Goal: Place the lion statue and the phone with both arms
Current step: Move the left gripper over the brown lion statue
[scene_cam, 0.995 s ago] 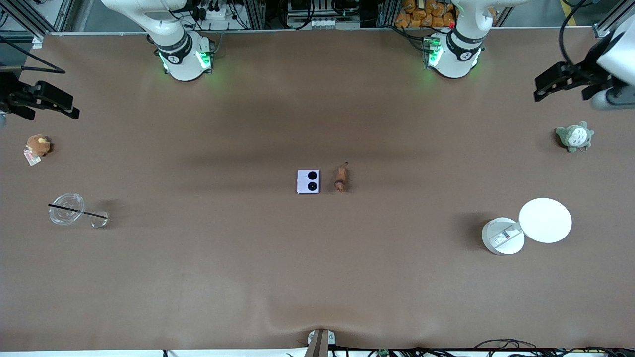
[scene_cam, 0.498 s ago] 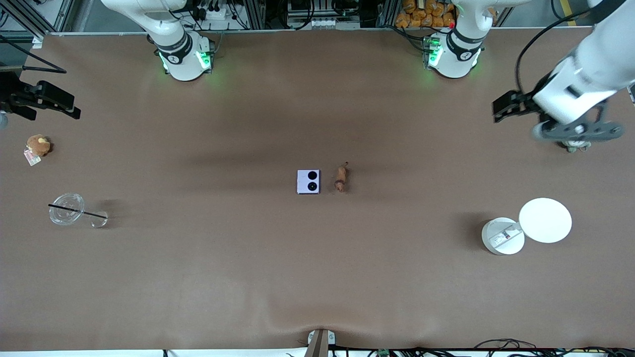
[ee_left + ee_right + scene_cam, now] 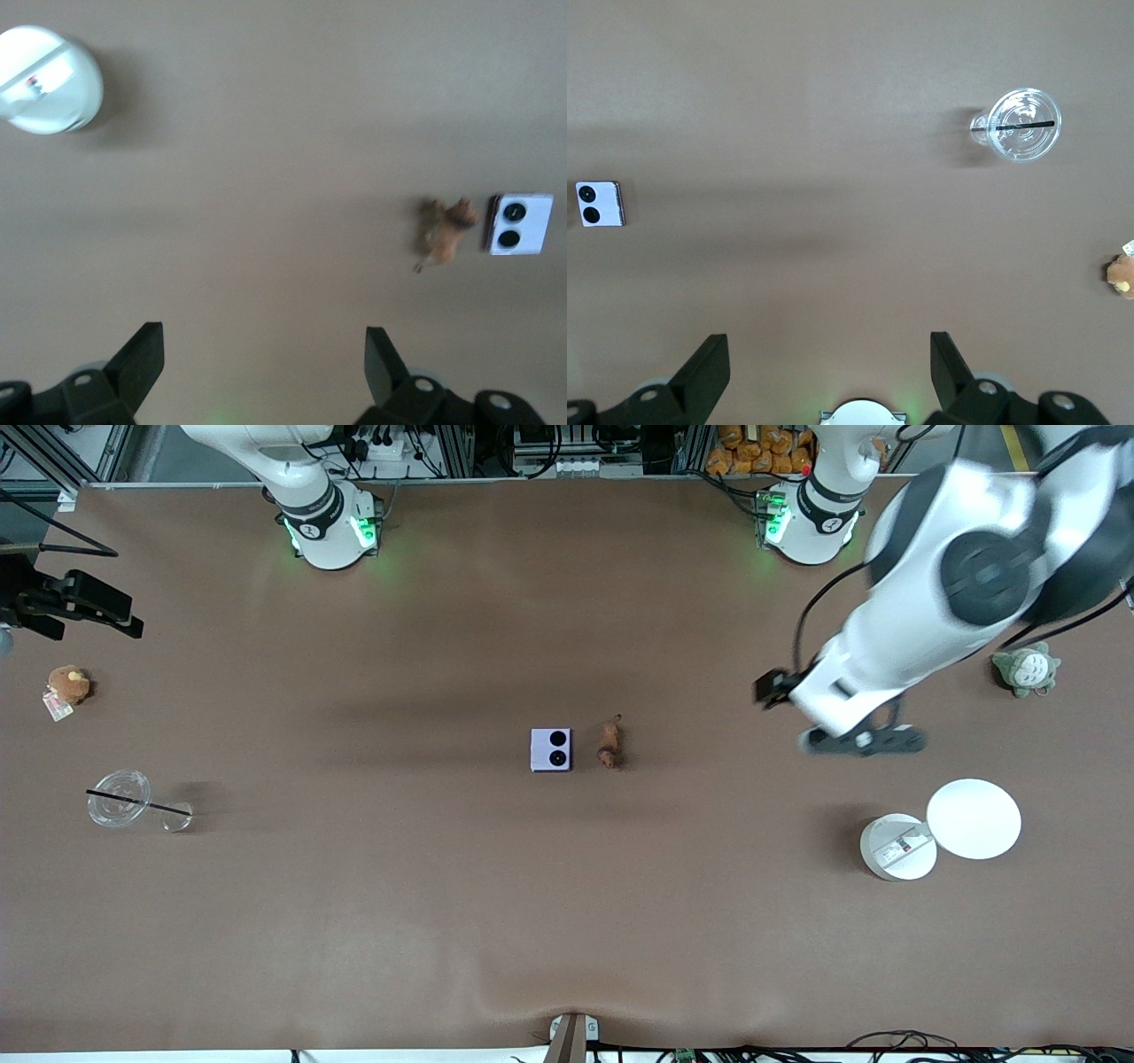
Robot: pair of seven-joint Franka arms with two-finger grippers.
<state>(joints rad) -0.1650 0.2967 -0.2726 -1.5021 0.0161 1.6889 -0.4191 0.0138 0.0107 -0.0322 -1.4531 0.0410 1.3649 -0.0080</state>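
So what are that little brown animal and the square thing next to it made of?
The lion statue looks like carved wood or matte resin: reddish-brown, dull, no shine; I can't tell which. The phone beside it looks like smooth plastic or glass, pale lavender, flat and even, with two glossy black round lenses.

You've got phone (image 3: pixel 550 749) at table (image 3: pixel 567 921) centre, lion statue (image 3: pixel 608 746) just beside it at 3 o'clock; cup (image 3: pixel 118 799) at 9, round container (image 3: pixel 897 848) at 4.
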